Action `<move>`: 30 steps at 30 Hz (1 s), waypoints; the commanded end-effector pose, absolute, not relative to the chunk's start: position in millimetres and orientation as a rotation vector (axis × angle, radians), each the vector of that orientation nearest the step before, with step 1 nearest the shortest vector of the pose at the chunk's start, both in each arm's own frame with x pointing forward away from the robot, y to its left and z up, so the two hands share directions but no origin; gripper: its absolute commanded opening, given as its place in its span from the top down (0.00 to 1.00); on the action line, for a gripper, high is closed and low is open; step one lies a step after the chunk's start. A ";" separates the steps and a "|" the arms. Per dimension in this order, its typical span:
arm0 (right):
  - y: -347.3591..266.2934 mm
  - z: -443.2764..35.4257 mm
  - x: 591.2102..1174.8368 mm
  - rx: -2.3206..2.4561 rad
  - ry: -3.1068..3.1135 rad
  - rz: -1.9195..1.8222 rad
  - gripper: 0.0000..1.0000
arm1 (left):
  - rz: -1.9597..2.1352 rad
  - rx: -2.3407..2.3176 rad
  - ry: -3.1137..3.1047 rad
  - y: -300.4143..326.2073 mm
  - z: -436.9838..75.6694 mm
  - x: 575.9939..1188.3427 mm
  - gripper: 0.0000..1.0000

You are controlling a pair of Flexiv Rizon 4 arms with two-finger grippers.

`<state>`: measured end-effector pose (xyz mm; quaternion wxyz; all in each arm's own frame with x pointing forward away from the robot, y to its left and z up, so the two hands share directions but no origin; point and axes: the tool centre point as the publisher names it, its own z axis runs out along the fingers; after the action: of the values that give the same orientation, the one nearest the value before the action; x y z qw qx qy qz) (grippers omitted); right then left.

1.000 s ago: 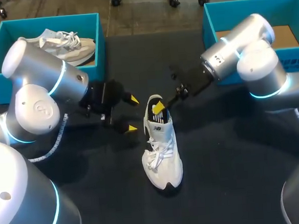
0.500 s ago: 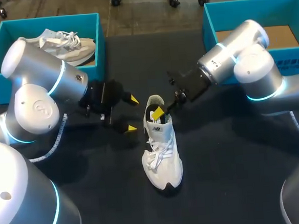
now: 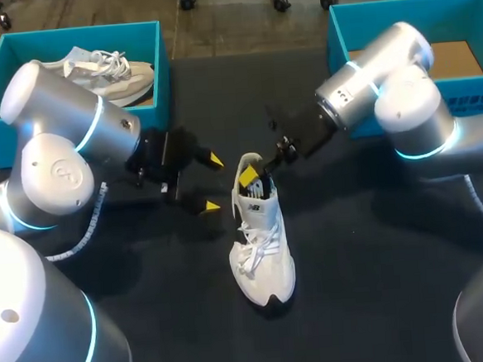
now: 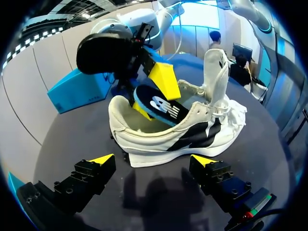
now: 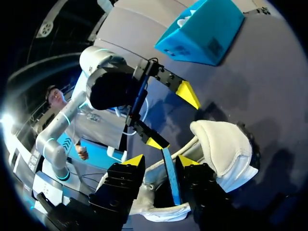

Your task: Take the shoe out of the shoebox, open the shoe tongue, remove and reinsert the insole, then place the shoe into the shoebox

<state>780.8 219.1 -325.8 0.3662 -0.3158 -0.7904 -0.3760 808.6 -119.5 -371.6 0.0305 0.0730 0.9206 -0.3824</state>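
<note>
White shoe (image 3: pixel 261 242): 1, standing on its sole on the dark worktop (image 3: pixel 372 263), outside both boxes, toe toward the robot, tongue (image 4: pixel 215 67) pulled upright.

Insole (image 4: pixel 161 107): 1, blue-edged with a black top. Its heel end is lifted out of the shoe's opening and the rest slopes down inside.

Right end effector (image 3: pixel 253 173): over the heel opening, its 2 yellow tips closed on the insole's raised end, 1 above and 1 beneath.

Left end effector (image 3: pixel 213 183): just beside the shoe's heel, fingers spread wide, gripping nothing. Its wrist view shows the shoe's side ahead of the tips, untouched.

Teal shoebox (image 3: pixel 154 63): at the far left, holding a second white shoe (image 3: pixel 105 70).

Teal shoebox, right (image 3: pixel 339 33): at the far right, brown floor showing, partly hidden by the right arm.
</note>
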 end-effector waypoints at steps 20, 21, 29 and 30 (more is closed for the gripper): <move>229.4 -266.0 818.2 -0.705 -2.219 -1.059 0.52 | -1.206 0.223 2.841 -115.2 -376.4 810.5 0.00; 228.6 -262.9 819.5 -0.703 -2.228 -1.065 0.52 | -1.199 0.234 2.849 -115.2 -376.2 810.8 0.00; 219.8 -250.9 827.3 -0.724 -2.261 -1.126 0.52 | -1.171 0.311 2.850 -112.2 -357.5 810.4 0.00; 219.0 -249.3 828.1 -0.742 -2.264 -1.126 0.53 | -1.168 0.318 2.850 -110.7 -353.9 810.5 0.00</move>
<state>834.8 223.9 -255.7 0.2604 -0.2641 -0.8309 -0.4149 810.8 -116.2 -364.4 0.0259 0.0995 0.9190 -0.3805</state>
